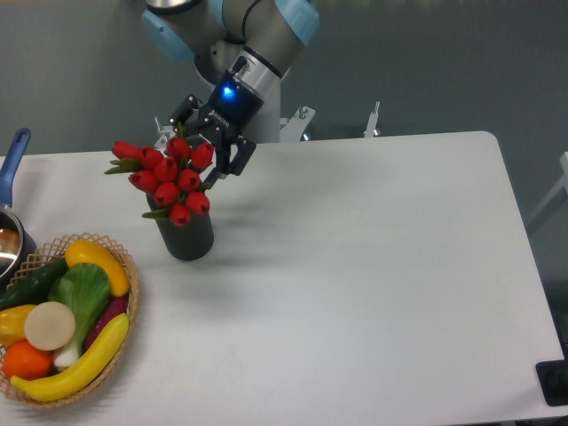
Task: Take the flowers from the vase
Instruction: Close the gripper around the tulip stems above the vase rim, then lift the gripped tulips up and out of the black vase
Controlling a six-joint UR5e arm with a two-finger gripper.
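Note:
The flowers, a bunch of red tulip buds with green leaves, stand in the vase, a short dark grey cylinder on the left part of the white table. The bunch leans to the left. My gripper is at the upper right of the bunch, just above and behind the vase. Its black fingers are spread, with the top tulip buds between them. The stems are hidden inside the vase and behind the buds.
A wicker basket with fruit and vegetables sits at the front left corner. A pot with a blue handle is at the left edge. The white table stretches to the right of the vase.

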